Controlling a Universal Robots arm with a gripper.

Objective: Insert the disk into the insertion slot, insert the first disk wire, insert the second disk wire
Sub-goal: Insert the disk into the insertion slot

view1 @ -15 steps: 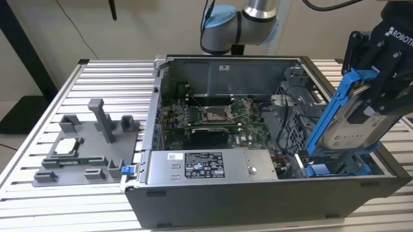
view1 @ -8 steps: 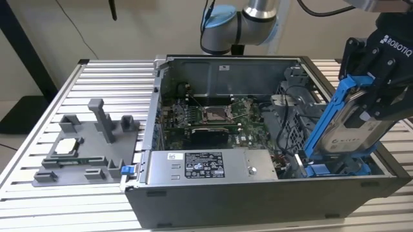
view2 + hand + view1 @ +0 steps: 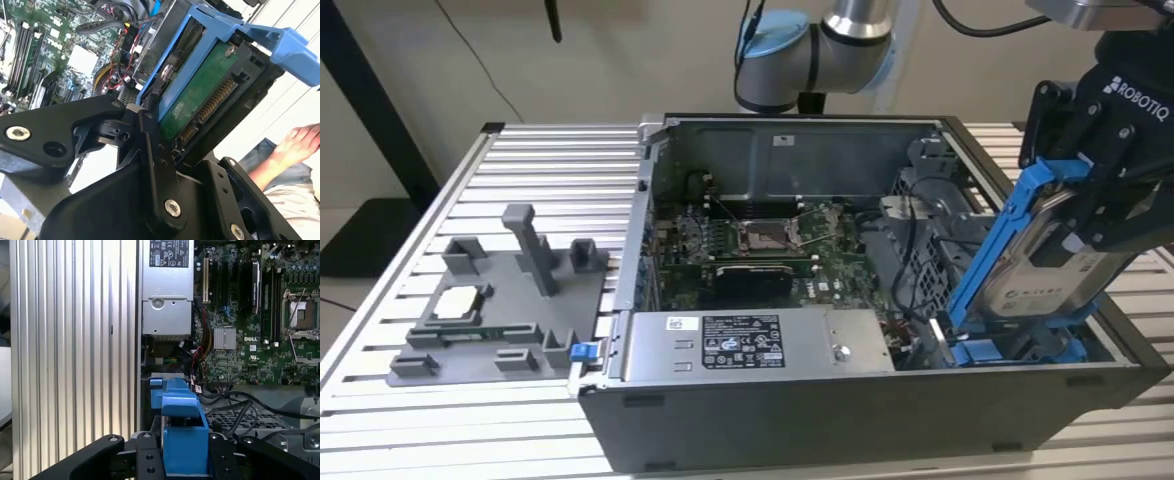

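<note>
Step 1 is in hand: getting the disk (image 3: pixel 1027 275) into the insertion slot (image 3: pixel 1014 350). My pincer (image 3: pixel 1091 222) is pinching the disk by its blue frame, a finger on either side. It holds the disk steeply tilted over the corner of the open computer case (image 3: pixel 854 410) at the exterior view's right. The disk's lower end is down by the slot's blue rails; I cannot tell if they touch. I judge that seating it calls for standing the disk upright in line with those rails, clear of the black cables (image 3: pixel 240 405) nearby. The disk's connector (image 3: pixel 212 105) has no wire in it.

The case holds the motherboard (image 3: pixel 761 235) and a grey power box (image 3: pixel 747 345). On the bench (image 3: pixel 547 150), a grey tray (image 3: pixel 494 330) holds 1 square chip (image 3: pixel 460 300).
</note>
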